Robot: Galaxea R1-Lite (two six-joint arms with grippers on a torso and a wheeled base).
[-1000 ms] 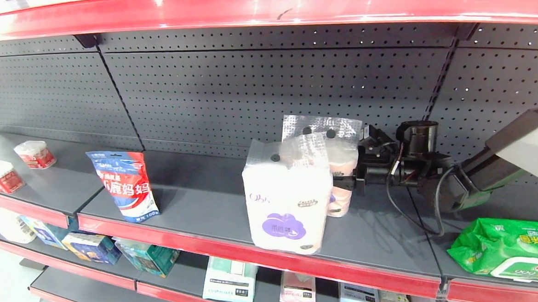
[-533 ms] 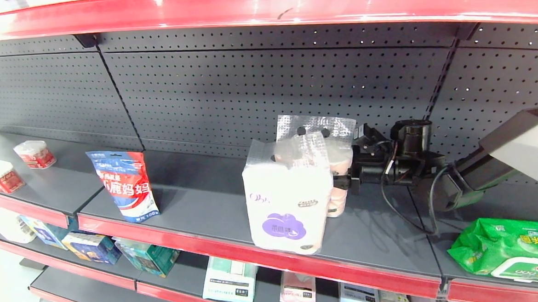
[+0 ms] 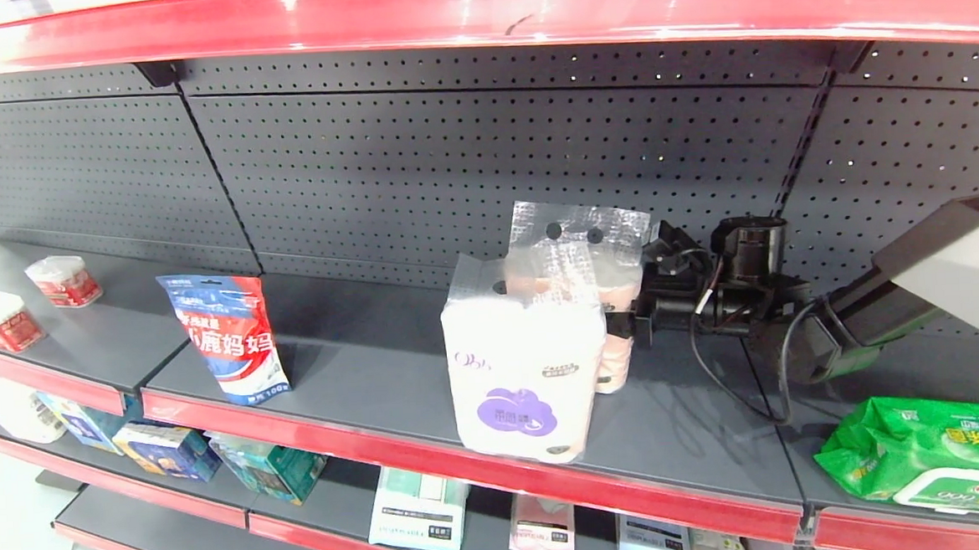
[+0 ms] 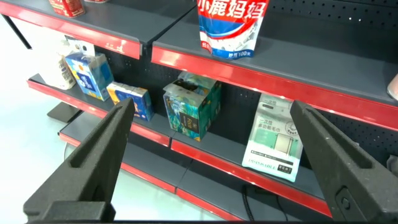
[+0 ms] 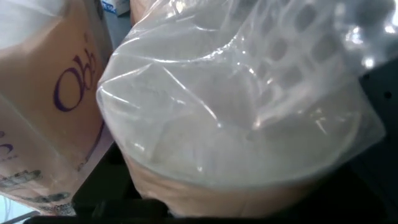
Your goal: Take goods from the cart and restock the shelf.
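A pack of pinkish tissue rolls in clear plastic (image 3: 604, 298) stands on the grey shelf (image 3: 360, 357), just behind a taller white and purple tissue pack (image 3: 519, 366). My right gripper (image 3: 624, 327) comes in from the right and is shut on the rolls' side. In the right wrist view the wrapped roll pack (image 5: 236, 137) is close up, with the white and purple tissue pack (image 5: 43, 93) beside it. My left gripper (image 4: 211, 168) hangs open and holds nothing, in front of the lower shelves, below a blue and red pouch (image 4: 230, 25).
The blue and red pouch (image 3: 225, 339) stands left of the packs. A green wipes pack (image 3: 926, 453) lies at the shelf's right end, and two small tubs (image 3: 62, 281) sit far left. Behind is a pegboard wall (image 3: 450, 160), overhead a red shelf edge (image 3: 476, 16). Boxes (image 4: 193, 102) fill the lower shelves.
My right gripper has barely moved the roll pack, which is still behind the white and purple pack. Nothing else has moved.
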